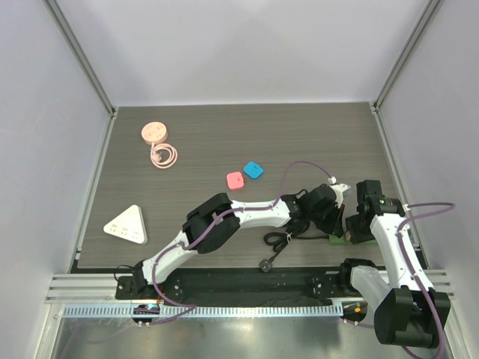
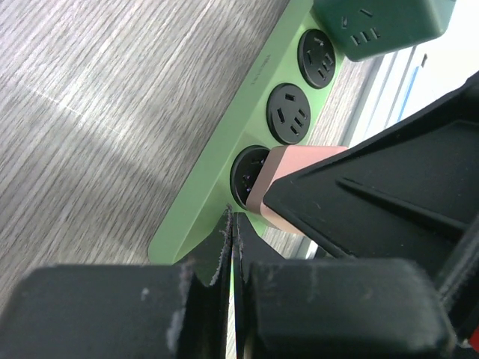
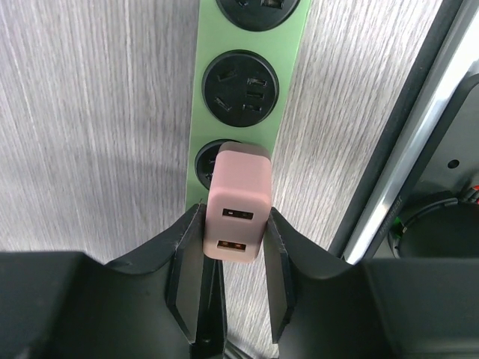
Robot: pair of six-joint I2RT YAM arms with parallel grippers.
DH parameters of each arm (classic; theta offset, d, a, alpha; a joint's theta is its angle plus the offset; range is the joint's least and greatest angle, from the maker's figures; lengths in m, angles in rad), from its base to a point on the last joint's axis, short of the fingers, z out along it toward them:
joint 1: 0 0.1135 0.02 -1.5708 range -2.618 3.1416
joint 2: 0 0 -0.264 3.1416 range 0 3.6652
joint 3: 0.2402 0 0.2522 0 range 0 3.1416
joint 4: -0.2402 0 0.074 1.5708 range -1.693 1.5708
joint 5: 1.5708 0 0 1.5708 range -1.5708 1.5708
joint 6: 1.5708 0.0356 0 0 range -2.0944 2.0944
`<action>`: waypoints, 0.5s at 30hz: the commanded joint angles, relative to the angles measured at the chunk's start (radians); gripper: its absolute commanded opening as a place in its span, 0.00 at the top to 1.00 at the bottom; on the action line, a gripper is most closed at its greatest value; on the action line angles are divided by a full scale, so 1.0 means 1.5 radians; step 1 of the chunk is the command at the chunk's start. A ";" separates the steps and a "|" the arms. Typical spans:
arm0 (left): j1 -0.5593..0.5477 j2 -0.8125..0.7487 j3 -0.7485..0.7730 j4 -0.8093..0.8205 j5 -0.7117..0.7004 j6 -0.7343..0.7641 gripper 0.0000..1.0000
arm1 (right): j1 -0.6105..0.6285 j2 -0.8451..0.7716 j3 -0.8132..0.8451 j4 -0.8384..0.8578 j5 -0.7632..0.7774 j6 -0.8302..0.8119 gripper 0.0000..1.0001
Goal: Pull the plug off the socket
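1. The pink USB charger plug is seated in the end outlet of the green power strip. The strip lies flat on the wood-grain counter at its near right side, just beside the metal rail.
2. The right claw is closed on the plug. Its fingers are pressed against the two side faces, at the outer half where the USB ports are.
3. The left claw is shut with nothing between its tips. The tips are set down on the strip's end, right next to the occupied outlet, and a hold-down is judged to be intended.
4. The strip could be lifted together with the plug if the pull is begun before enough downward pressure is applied. The left tips bear only on a narrow margin at the end corner and could be slid off it.
5. The plug's smooth sides could be lost from the fingers, because only part of the body is covered by them.
6. The pins could be bound by a pull taken at a slant to the outlet. A straight line away from the strip's face is called for.
7. The two claws are crowded closely, so contact between them could be caused by a sudden release.
8. A dark green adapter is seen over the strip's far end. It could be disturbed if the strip is jerked.
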 commanded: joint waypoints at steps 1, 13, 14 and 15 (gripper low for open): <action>-0.004 0.044 0.005 -0.098 -0.054 0.046 1.00 | 0.002 -0.019 0.010 0.018 -0.018 0.006 0.99; -0.012 0.074 0.054 -0.175 -0.070 0.083 1.00 | 0.001 0.025 0.081 0.020 -0.066 0.015 0.99; -0.012 0.088 0.068 -0.191 -0.075 0.086 1.00 | 0.001 0.026 0.089 0.020 -0.068 0.012 0.99; -0.012 0.110 0.093 -0.217 -0.088 0.093 1.00 | 0.002 0.026 0.095 0.018 -0.066 0.011 0.99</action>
